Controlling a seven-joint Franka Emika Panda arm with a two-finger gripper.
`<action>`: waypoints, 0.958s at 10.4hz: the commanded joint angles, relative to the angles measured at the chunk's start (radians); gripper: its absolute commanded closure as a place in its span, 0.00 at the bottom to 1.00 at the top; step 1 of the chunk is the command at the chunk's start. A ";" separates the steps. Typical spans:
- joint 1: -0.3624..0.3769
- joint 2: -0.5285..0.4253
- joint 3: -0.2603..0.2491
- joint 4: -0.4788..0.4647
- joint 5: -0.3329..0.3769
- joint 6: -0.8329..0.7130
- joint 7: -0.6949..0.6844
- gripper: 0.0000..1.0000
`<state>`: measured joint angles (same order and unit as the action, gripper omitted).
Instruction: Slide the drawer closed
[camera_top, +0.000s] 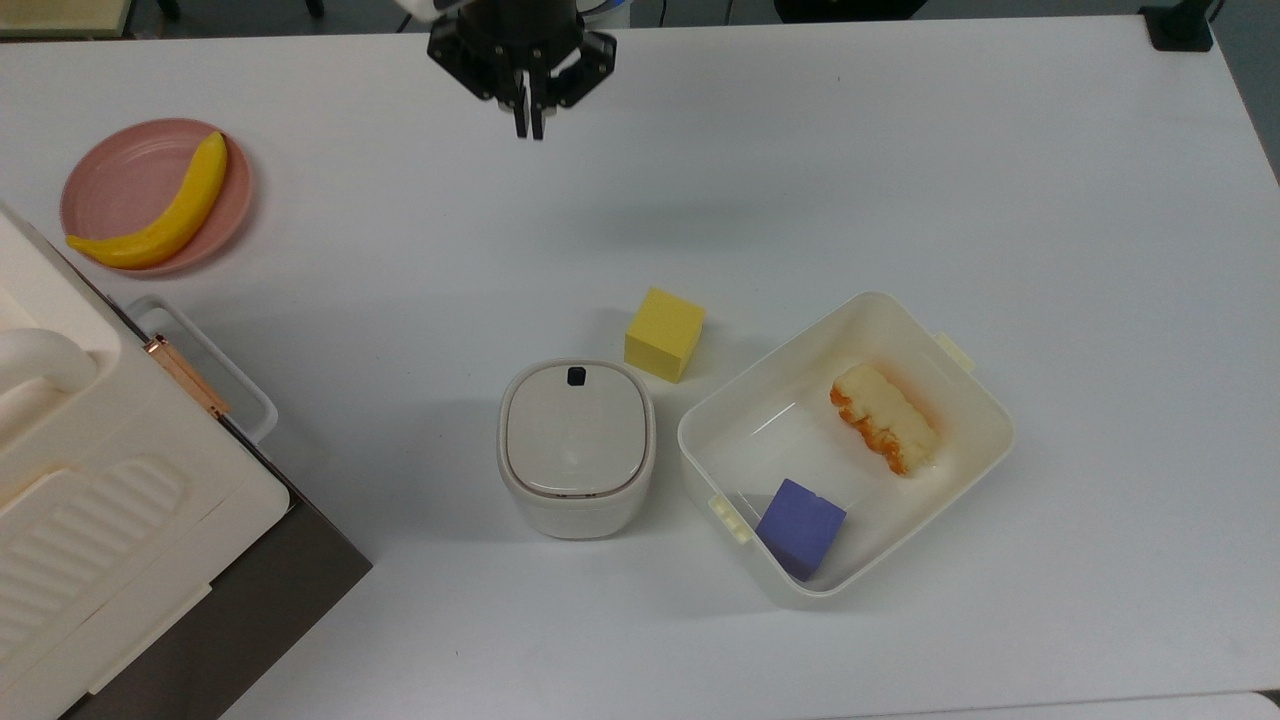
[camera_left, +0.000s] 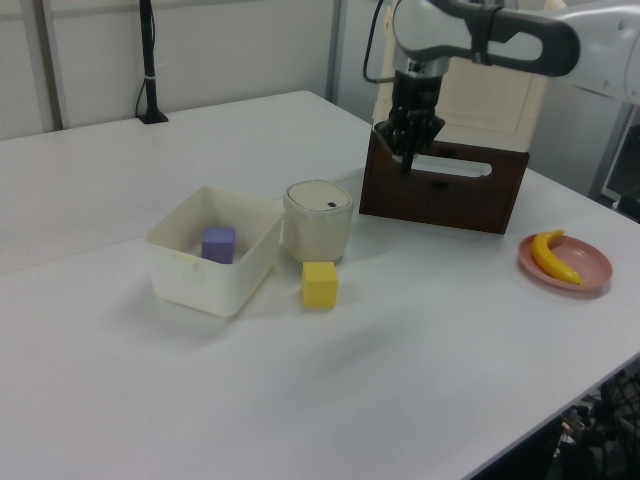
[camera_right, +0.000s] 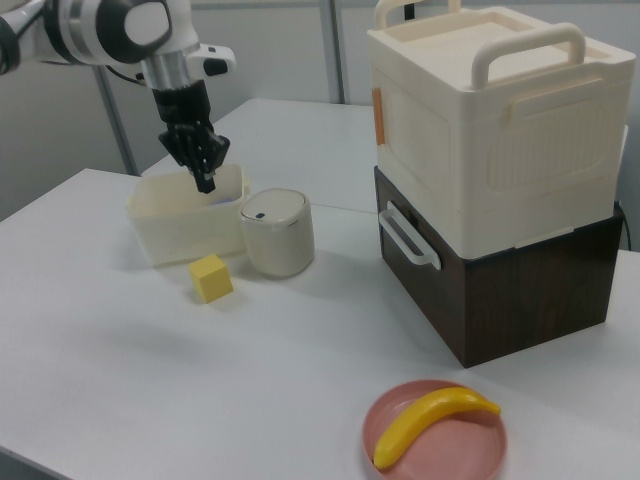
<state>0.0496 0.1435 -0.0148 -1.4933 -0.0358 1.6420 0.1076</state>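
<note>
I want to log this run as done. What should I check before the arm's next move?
1. Dark brown wooden drawer sits flush under the cream-white cabinet: ok, as the right view shows it.
2. Gripper is well away from the white loop handle: ok.
3. Gripper is slightly open and holds nothing: ok.
4. Small white lidded bin and yellow cube stand apart from the drawer front: ok.
5. Drawer is seated fully inside: cannot tell.
</note>
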 joint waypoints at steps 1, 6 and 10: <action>0.015 -0.053 -0.010 -0.041 -0.016 -0.057 -0.051 0.31; 0.044 -0.056 -0.011 -0.039 -0.041 -0.062 -0.043 0.00; 0.033 -0.074 -0.019 -0.036 -0.073 -0.056 -0.042 0.00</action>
